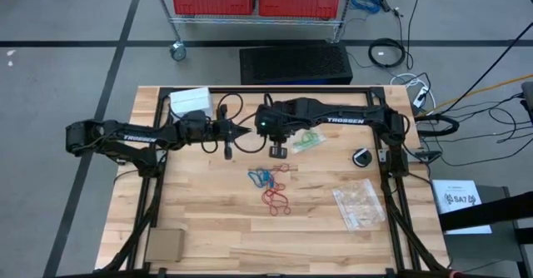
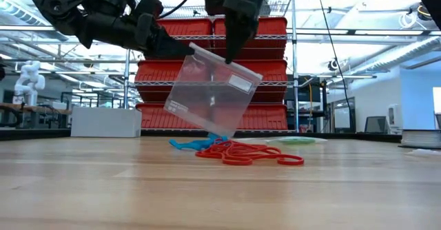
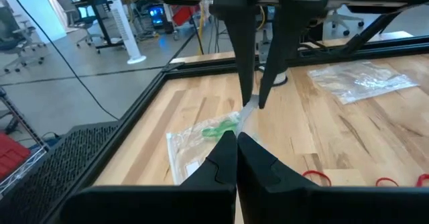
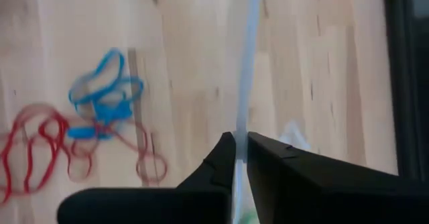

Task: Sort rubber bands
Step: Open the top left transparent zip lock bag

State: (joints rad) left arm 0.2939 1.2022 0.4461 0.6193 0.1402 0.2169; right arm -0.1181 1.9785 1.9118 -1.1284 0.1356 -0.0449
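Observation:
A clear zip bag (image 2: 210, 96) hangs tilted above the table between my two grippers. My left gripper (image 2: 187, 49) reaches in nearly level and is shut on the bag's upper corner. My right gripper (image 2: 229, 59) points steeply down and is shut on the bag's top edge. Under the bag, loose rubber bands lie on the wood: a blue tangle (image 1: 260, 176) and red loops (image 1: 276, 199). Green bands (image 3: 218, 130) lie inside another clear bag (image 1: 306, 141) flat on the table beyond the grippers. My left gripper pinches the bag's upper corner (image 2: 193, 49) between its two fingers, coming in almost level from the table's left. The bag hangs below and beside it. My right gripper pinches the bag's top edge (image 4: 245, 120) between its two fingers from above, slanting down. The bag hangs tilted, its low corner (image 2: 219, 132) close over the bands; whether that corner touches them I cannot tell.
More clear bags (image 1: 360, 205) lie at the right front. A white box (image 1: 190, 101) sits at the far left, a small black round thing (image 1: 362, 157) at the right, a cardboard piece (image 1: 165, 245) at the near left corner. A black frame (image 1: 158, 153) borders the tabletop.

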